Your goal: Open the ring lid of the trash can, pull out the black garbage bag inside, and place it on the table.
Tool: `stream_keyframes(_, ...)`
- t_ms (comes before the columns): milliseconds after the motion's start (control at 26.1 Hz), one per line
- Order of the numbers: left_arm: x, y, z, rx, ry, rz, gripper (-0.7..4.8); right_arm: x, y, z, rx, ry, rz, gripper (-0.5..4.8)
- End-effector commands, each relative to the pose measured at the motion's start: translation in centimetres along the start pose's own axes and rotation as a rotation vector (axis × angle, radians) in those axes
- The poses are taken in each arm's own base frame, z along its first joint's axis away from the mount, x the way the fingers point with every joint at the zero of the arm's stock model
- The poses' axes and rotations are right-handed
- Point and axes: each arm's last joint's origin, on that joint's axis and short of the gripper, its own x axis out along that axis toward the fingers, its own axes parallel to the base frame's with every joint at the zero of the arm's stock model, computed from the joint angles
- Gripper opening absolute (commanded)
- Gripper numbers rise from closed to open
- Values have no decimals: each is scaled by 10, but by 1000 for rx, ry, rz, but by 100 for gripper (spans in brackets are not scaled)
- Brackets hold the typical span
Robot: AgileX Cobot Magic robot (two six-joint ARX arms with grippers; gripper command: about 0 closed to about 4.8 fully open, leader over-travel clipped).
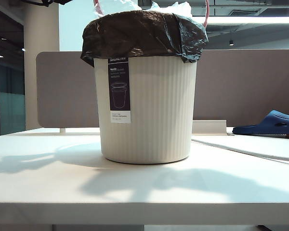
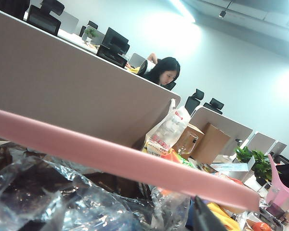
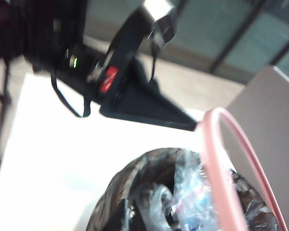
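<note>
The large cream-white ribbed plastic trash can (image 1: 147,108) stands upright near the middle of the wide white table (image 1: 48,192). The glossy, crinkled black garbage bag (image 1: 144,33) is inside it, its mouth folded over the can's rim, with pale clear plastic rubbish poking out above.

The thin dusty-pink ring lid (image 3: 221,168) is already off the rim: in the exterior view only short pink arcs of it show above the bag, and in the right wrist view it stands tilted up over the open bag mouth. From the left wrist view the same hoop (image 2: 120,161) crosses just above the crumpled plastic.

Neither gripper appears in the exterior view. The right gripper does not show its jaws in its own view; it reads as fully closed, and it is not holding the ring lid. The left gripper stands wide, hovering just over the bag, with both dark fingertips (image 2: 207,219) visible.

So the lid step looks mostly done. Gripping the bag, pulling it out and setting it on the table remain.
</note>
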Motion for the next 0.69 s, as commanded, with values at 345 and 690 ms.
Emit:
stream_keyframes(345, 1, -2, 2, -2, 7, -35, 341, 70, 36, 8, -232, 334, -284, -1)
stream_keyframes(690, 1, -3, 1, -2, 23, -64, 341, 92, 37, 3, -288, 405, -373, -1)
